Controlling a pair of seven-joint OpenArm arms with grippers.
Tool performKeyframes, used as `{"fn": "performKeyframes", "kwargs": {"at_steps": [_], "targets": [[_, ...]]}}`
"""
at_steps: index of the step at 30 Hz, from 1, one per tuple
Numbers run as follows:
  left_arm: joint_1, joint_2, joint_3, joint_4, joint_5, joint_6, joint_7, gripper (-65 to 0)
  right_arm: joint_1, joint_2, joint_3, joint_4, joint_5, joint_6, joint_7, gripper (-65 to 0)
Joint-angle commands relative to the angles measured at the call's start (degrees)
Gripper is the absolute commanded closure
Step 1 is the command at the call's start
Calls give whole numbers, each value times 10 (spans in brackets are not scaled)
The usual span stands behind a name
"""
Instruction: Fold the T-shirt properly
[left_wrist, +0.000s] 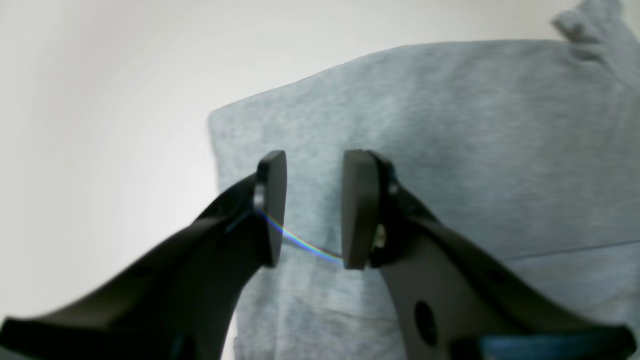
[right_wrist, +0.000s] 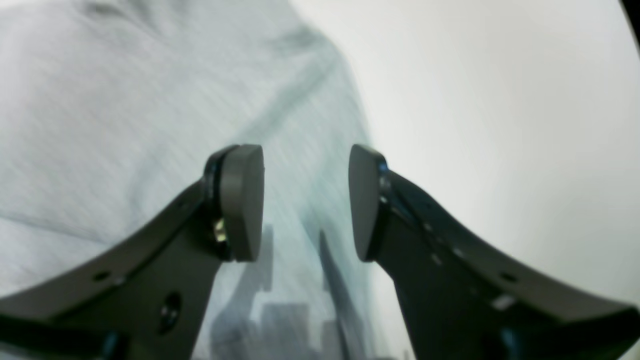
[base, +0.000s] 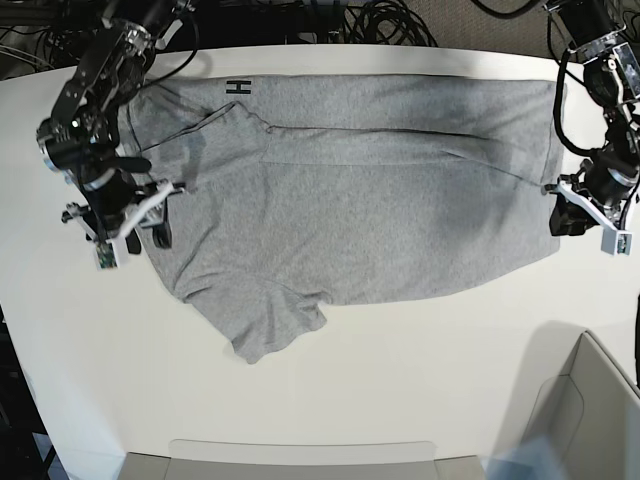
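The heather-grey T-shirt (base: 380, 190) lies spread across the white table (base: 400, 380), with a long fold line along its upper part and a black letter (base: 237, 88) showing at the top left. One sleeve (base: 270, 330) points toward the front edge. My right gripper (base: 148, 228) hovers at the shirt's left edge, open, with the cloth (right_wrist: 100, 100) below its fingers (right_wrist: 242, 200). My left gripper (base: 562, 218) is at the shirt's right edge, jaws apart over a corner of the cloth (left_wrist: 450, 150). Nothing sits between its pads (left_wrist: 272, 210).
Black cables (base: 380, 25) pile up behind the table's far edge. A white box (base: 590, 400) stands at the front right corner. A flat pale tray (base: 300, 455) lies along the front edge.
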Motion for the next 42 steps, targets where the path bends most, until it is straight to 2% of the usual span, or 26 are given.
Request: {"fn": "performKeyframes", "kwargs": {"at_steps": [1,4,7,9,13,16,19,23,28,33,37,42], "targets": [[-21,3,4,2,17,0,-15,-195,35,15,-24,-25,-6,-14,11,-277],[-49,45,6,-8,106,0,-15,-195,106,40,-63,-139,-21,-26,22,-277],[-66,82,3,-6,177,0,-14,-195,157,49,-86,-257,-25,-26,87,-277],[-70,96,3,-6,206,-1,-15,-195,186,60,-126,-340,-36,-29,125,-277],[-73,106,2,-5,213,-1,-15,-195,217,59,-166,-486,-65,-29,209,-277],[-73,114,1,-8,213,-1,-15,-195,216,59,-167,-524,-66,-29,236,-277],[-74,114,1,-8,213,-1,-15,-195,193,59,-165,-527,-66,-31,235,-277],[-74,114,1,-8,213,-1,-15,-195,137,59,-151,-493,-65,-70,234,-277],[-74,114,3,-8,213,-1,-15,-195,66,59,-124,-386,-64,-77,151,-277],[-74,114,3,-8,213,-3,-15,-195,30,42,-118,-292,-64,-77,108,-277],[-74,114,6,-8,213,-3,-15,-195,33,33,-118,-238,-64,-77,93,-277],[-74,114,6,-8,213,-3,-15,-195,129,35,-118,-223,-64,-77,94,-277]]}}
